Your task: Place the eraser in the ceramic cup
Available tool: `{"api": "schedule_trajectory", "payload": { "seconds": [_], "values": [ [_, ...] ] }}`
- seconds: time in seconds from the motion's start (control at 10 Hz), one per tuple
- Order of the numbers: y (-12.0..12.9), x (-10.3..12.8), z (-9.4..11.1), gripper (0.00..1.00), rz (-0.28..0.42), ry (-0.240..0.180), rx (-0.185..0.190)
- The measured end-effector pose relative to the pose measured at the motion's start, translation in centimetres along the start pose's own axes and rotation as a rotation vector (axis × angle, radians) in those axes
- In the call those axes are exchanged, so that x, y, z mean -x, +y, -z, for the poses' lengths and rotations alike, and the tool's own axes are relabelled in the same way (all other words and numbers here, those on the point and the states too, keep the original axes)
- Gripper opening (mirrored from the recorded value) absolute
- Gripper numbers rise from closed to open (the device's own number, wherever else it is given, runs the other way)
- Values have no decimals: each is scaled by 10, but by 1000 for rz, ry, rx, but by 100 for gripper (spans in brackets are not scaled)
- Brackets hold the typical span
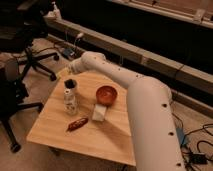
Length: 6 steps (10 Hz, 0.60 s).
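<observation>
On the wooden table, the ceramic cup stands upright with the gripper directly above its mouth, open, and the black eraser at the rim; how deep it sits cannot be told. Right of the cup sits a red bowl, a white pad touching it in front. A small red item lies in front of the cup.

Dim, warm overhead light on the wooden table, murky darkness behind and left, faint sheen on the white arm, shadowed gripper just above the ceramic cup.
</observation>
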Motion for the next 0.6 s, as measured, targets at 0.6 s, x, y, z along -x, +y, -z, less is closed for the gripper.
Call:
{"api": "schedule_trajectory", "payload": {
  "seconds": [0.6],
  "values": [
    [-39, 10, 77, 80, 30, 71, -135]
  ]
}}
